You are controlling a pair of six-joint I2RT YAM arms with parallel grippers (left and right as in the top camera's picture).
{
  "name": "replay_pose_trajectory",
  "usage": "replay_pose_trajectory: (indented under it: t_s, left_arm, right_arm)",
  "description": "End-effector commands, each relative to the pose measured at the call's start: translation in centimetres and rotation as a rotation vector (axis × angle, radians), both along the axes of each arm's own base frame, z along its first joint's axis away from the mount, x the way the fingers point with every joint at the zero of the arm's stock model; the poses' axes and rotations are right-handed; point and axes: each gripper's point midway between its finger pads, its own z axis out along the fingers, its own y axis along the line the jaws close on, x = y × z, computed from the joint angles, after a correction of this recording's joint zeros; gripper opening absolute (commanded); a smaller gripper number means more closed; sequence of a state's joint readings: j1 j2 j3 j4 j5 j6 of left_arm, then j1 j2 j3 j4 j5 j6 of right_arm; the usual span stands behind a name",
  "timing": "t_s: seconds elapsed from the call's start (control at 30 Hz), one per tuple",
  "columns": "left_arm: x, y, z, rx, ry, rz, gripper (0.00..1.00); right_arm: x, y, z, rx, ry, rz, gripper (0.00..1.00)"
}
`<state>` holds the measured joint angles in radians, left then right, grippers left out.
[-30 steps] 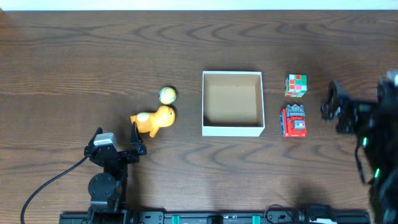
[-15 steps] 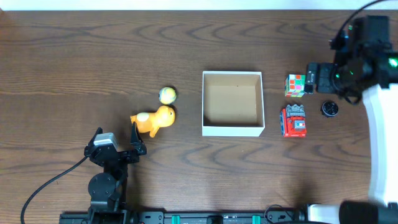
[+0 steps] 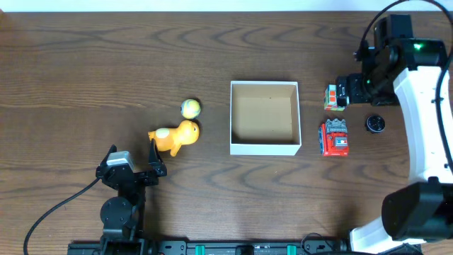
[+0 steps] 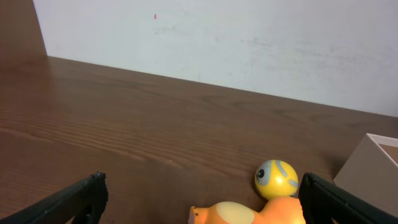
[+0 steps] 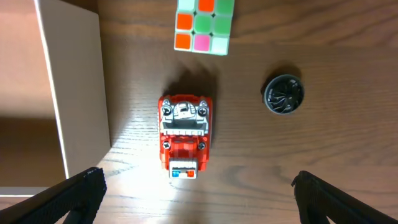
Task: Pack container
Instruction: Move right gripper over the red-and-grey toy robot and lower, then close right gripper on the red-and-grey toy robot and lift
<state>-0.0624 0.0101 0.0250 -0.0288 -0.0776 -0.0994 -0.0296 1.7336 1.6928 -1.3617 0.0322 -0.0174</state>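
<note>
Starting left: left gripper [image 3: 156,157] high over dark wooden table [image 3: 71,71], jaws spread wide. One orange plastic animal toy [image 3: 175,137] just ahead of it, one small yellow-and-blue ball [image 3: 190,108] just beside toy. Centre: one square white-walled container with brown cardboard inside [image 3: 265,147]. Right of it, near: one red toy truck [image 5: 185,137], one multicoloured puzzle cube [image 5: 204,25], one small black round disc [image 5: 283,94]. Right gripper [image 5: 198,180] hangs above them, jaws wide, partly covering cube in overhead view.
</note>
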Motion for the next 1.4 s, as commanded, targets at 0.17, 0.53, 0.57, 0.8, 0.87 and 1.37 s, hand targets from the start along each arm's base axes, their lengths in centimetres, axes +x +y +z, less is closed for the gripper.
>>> replay_pose_trajectory:
  t_s: [0.17,0.53,0.57,0.8,0.87,1.37]
  left_arm:
    - [-0.1,0.2,-1.8,0.021,0.053,0.007,0.98]
    - [-0.1,0.2,-1.8,0.021,0.053,0.007,0.98]
    - [-0.1,0.2,-1.8,0.021,0.053,0.007,0.98]
    - [-0.1,0.2,-1.8,0.021,0.053,0.007,0.98]
    - [-0.1,0.2,-1.8,0.021,0.053,0.007,0.98]
    - [-0.1,0.2,-1.8,0.021,0.053,0.007,0.98]
  right_arm:
    - [-1.3,2.4,-4.3,0.038,0.095,0.164,0.99]
    - [-3.0,2.3,-11.7,-0.012,0.135,0.201,0.99]
    - [-3.0,2.1,-12.0,-0.018,0.133,0.197,0.99]
    - [-3.6,2.2,-14.6,-0.002,0.122,0.186,0.99]
    - [-3.6,2.2,-15.3,-0.002,0.111,0.174,0.99]
    - [-4.8,1.0,-17.5,-0.002,0.113,0.085,0.75]
